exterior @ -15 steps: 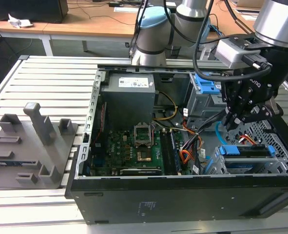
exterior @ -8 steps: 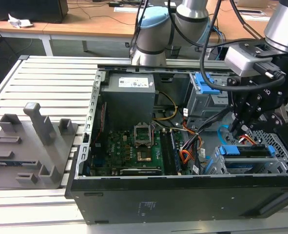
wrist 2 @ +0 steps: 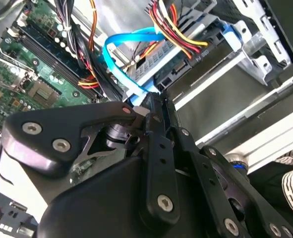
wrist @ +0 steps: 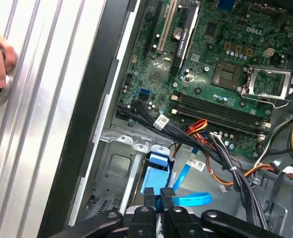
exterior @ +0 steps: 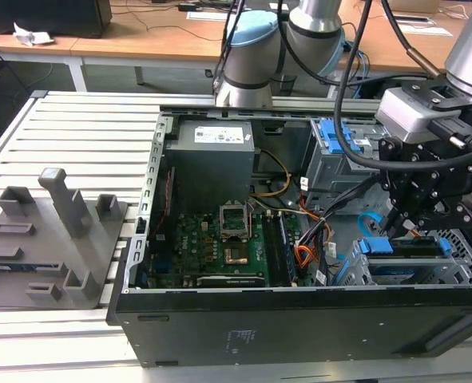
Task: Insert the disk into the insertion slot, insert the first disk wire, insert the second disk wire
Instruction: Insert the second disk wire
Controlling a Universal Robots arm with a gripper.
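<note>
Gripper [wrist: 160,194], fingers narrowly pinching the second disk wire [wrist: 193,199] plug, may bend it if misaligned.

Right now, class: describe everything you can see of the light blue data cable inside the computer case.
The second disk wire is a thin, flat, light blue ribbon, plastic-looking. In both wrist views it arcs in a loose loop above the grey case floor, beside the red, orange and yellow leads. One end runs down to the gripper, whose fingertips are closed on it, at the disk's blue carrier.
</note>
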